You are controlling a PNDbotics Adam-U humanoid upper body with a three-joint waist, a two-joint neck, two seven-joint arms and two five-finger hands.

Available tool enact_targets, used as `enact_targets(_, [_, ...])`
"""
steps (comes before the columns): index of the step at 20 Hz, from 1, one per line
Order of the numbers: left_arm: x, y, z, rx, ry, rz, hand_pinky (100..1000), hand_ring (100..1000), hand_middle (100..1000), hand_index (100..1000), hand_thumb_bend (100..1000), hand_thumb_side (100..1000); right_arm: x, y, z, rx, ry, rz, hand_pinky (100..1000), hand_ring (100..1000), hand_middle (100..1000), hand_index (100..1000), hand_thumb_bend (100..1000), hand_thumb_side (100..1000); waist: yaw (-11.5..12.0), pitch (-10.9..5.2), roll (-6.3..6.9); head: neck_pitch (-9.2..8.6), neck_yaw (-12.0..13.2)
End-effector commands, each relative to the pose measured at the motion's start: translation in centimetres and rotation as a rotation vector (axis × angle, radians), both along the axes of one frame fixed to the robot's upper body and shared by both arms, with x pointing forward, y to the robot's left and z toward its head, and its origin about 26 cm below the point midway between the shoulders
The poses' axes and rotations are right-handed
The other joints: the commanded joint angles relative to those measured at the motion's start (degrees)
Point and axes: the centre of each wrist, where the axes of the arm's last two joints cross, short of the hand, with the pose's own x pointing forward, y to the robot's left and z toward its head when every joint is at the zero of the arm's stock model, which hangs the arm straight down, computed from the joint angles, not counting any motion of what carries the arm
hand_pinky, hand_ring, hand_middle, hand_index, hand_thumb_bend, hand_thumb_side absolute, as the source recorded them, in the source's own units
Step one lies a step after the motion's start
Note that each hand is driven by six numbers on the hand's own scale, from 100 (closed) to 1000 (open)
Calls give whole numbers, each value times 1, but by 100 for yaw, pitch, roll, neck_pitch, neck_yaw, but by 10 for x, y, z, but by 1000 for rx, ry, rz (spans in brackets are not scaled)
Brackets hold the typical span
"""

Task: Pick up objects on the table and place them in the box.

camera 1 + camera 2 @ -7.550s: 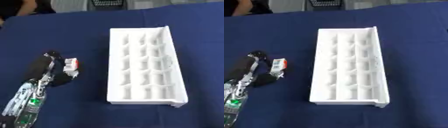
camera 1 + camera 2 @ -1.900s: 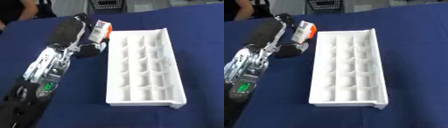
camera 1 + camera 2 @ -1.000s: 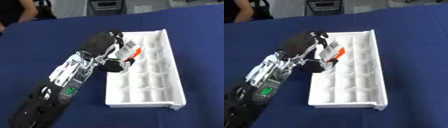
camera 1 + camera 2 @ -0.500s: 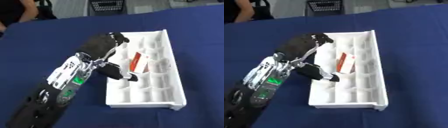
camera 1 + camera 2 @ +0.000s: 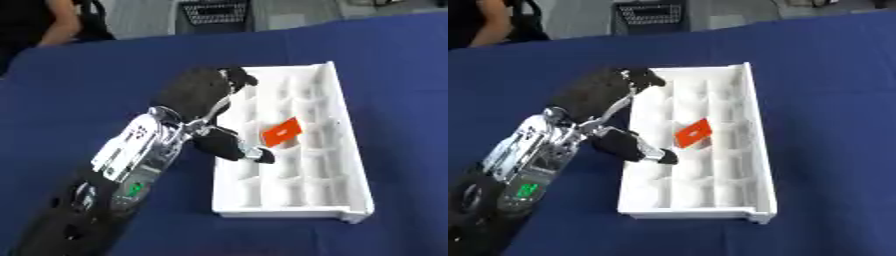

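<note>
Left hand (image 5: pixel 203 95) spread open, empty, over box (image 5: pixel 348 165); small orange-and-white carton (image 5: pixel 283 132) inside, likely light, boxy, stiff — best pinched by sides.

We are looking at what seems a robot test or demonstration space, not a home. We see a table (image 5: pixel 385 65) draped edge to edge in a plain dark blue cloth, with a white compartmented box (image 5: pixel 346 165) laid out on it as a staged work piece. Beyond the far edge we make out a pale, bare floor (image 5: pixel 579 22), a black mesh basket or crate (image 5: pixel 214 12) standing there, and a person in dark clothing (image 5: pixel 39 22) at the top left corner.
</note>
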Motion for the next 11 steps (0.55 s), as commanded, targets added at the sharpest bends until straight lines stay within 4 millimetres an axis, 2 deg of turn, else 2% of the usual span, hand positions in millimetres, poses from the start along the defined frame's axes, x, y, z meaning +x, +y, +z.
enact_targets(1, [-5,15,13,-58,-50,35,843,809,841,918,981,684,-2,0,8,-12,-31,2,609,665,705,810,100,971,18,-98,-55,-71,14])
enact_targets(6, [-12,51,10,-229,-63,178,834,805,830,910,977,672,-3,-1,8,-8,-32,-7,609,665,705,810,100,971,92,-91,-79,-101,-38])
enact_targets(11, [-19,84,-4,-454,-54,276,802,814,825,902,985,674,-3,-1,7,-3,-33,-14,610,665,705,810,100,971,143,-79,-106,-136,-84])
